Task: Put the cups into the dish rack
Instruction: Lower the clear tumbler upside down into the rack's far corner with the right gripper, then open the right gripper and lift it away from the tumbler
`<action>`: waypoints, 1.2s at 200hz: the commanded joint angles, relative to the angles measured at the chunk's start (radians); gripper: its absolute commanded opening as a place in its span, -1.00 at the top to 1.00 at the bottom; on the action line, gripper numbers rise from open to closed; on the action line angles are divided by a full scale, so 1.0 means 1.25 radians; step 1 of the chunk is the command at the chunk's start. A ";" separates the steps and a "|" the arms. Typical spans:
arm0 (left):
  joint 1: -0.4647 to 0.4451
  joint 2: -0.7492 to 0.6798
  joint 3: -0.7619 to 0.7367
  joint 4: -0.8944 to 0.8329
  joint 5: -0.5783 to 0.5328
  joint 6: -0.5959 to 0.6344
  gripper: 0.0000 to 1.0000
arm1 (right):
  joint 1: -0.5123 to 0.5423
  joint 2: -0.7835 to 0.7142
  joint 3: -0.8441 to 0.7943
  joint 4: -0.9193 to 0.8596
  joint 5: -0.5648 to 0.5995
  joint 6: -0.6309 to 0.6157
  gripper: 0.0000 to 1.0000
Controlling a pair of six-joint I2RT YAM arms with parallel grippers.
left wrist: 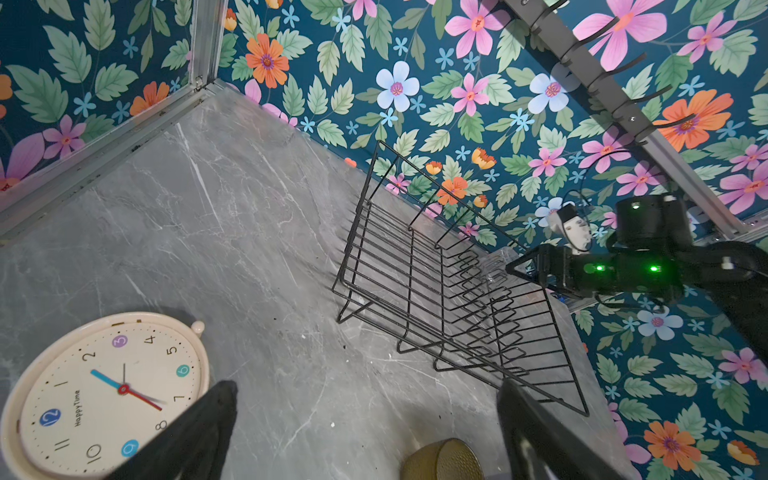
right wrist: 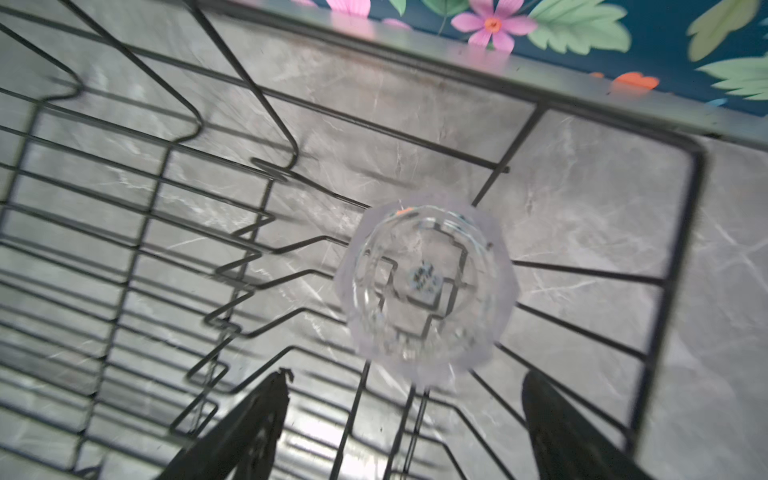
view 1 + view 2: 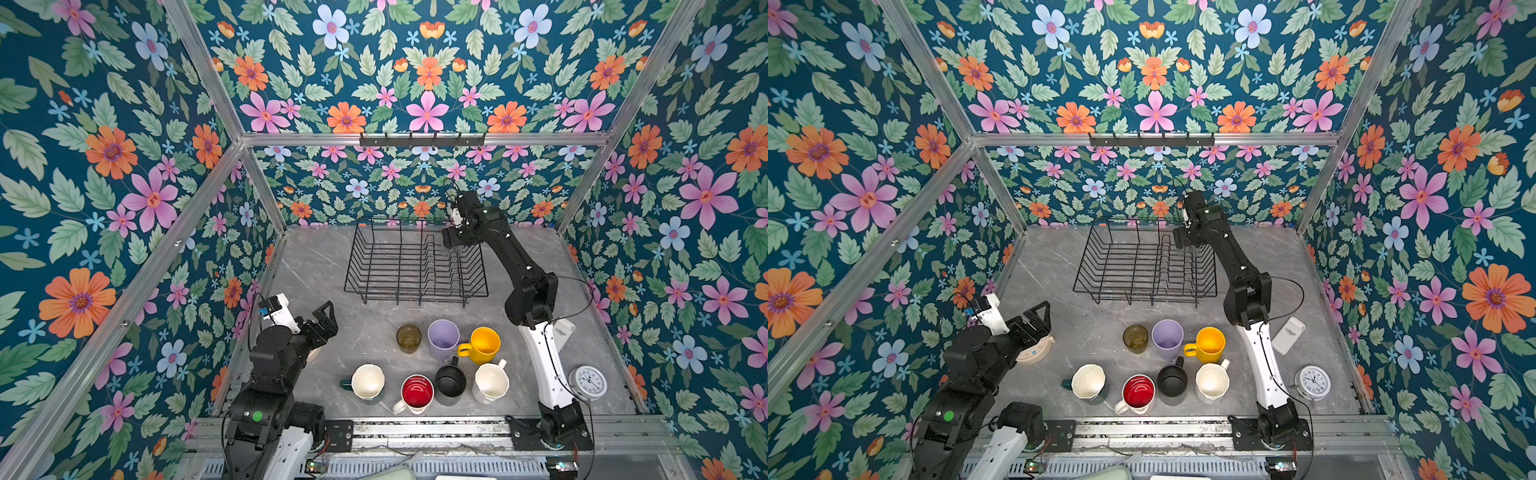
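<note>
Right gripper (image 2: 409,386) hangs spread above the glass (image 2: 424,286) in the rack (image 2: 678,257); slick, brittle, likely best pinched across its rim.

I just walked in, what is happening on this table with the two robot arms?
The robot is loading cups into the black wire dish rack. One clear glass cup stands inside the rack, and the right gripper hangs open above it, not gripping it. The left gripper is open and empty, near the round cream clock. Seven more cups, among them the olive glass tumbler and the yellow mug, wait on the grey marble table.
</note>
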 commanded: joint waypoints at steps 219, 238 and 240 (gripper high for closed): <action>0.001 0.136 0.043 -0.236 0.442 0.290 -0.44 | 0.024 -0.927 -1.109 0.396 -0.162 0.211 -0.77; 0.001 0.136 0.042 -0.240 0.466 0.299 -0.43 | 0.024 -0.948 -1.130 0.385 -0.157 0.211 -0.77; 0.000 0.136 0.042 -0.243 0.466 0.300 -0.43 | 0.024 -0.950 -1.133 0.384 -0.157 0.213 -0.77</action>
